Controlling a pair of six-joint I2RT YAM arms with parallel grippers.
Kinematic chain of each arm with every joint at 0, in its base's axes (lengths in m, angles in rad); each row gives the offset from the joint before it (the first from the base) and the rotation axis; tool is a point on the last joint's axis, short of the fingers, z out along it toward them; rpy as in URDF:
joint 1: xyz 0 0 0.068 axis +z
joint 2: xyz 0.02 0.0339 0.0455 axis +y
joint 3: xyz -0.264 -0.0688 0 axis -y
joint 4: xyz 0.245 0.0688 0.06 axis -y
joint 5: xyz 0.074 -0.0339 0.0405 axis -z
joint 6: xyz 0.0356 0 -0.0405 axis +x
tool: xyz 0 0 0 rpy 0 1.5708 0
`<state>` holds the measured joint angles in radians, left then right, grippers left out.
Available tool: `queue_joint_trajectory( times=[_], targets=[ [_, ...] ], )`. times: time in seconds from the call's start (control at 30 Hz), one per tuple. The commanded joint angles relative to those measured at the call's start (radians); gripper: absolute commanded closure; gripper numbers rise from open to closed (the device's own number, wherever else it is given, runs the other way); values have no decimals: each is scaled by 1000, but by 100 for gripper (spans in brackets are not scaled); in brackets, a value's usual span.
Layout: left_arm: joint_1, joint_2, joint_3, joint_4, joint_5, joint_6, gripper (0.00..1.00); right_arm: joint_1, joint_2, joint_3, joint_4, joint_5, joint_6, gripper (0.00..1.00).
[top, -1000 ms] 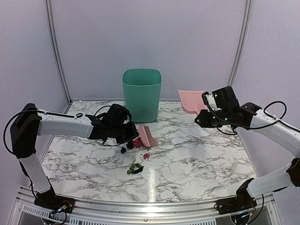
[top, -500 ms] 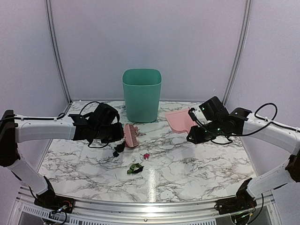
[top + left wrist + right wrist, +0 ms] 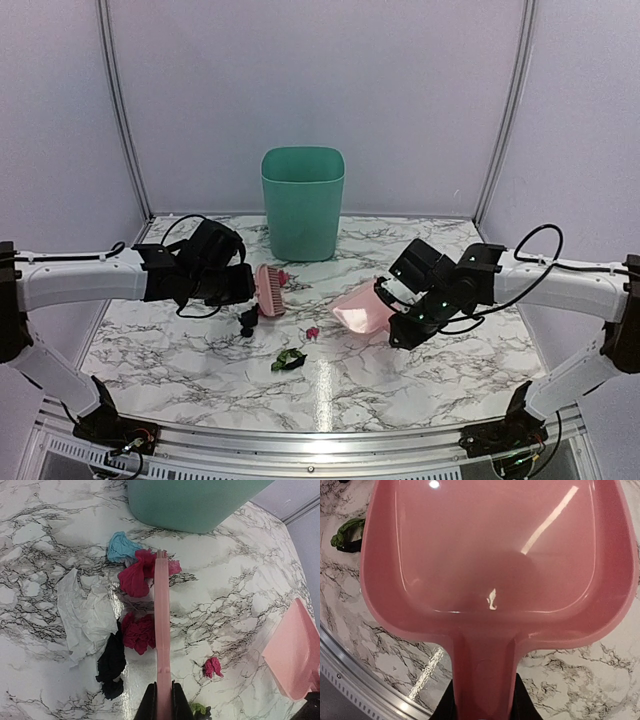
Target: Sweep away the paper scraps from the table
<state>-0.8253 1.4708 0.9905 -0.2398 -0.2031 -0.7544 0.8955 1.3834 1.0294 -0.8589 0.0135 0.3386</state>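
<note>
Only the left wrist view shows the blue scrap (image 3: 121, 547), at 11 o'clock from the brush (image 3: 161, 630). Left gripper (image 3: 162, 700) pinches the brush, right gripper (image 3: 482, 702) the dustpan (image 3: 495, 555), probably lower now.

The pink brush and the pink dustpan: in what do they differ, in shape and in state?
The brush is narrow and comb-like; the dustpan is a wide shallow scoop. The left end effector holds the brush, the right end effector the dustpan. The brush is amid paper scraps; the dustpan holds none. Both are pink.
</note>
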Motion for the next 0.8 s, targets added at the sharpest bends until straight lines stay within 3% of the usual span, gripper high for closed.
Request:
queue_joint_trajectory(
  times=[0.0, 0.5, 0.77],
  targets=[
    [5, -50, -16, -40, -11, 23, 100, 39, 13, 24, -43, 25, -20, 100],
    [6, -174, -90, -89, -25, 21, 100, 100, 95, 40, -62, 8, -51, 100],
    [5, -227, -107, -108, -10, 24, 100, 195, 156, 69, -117, 10, -87, 100]
  ],
)
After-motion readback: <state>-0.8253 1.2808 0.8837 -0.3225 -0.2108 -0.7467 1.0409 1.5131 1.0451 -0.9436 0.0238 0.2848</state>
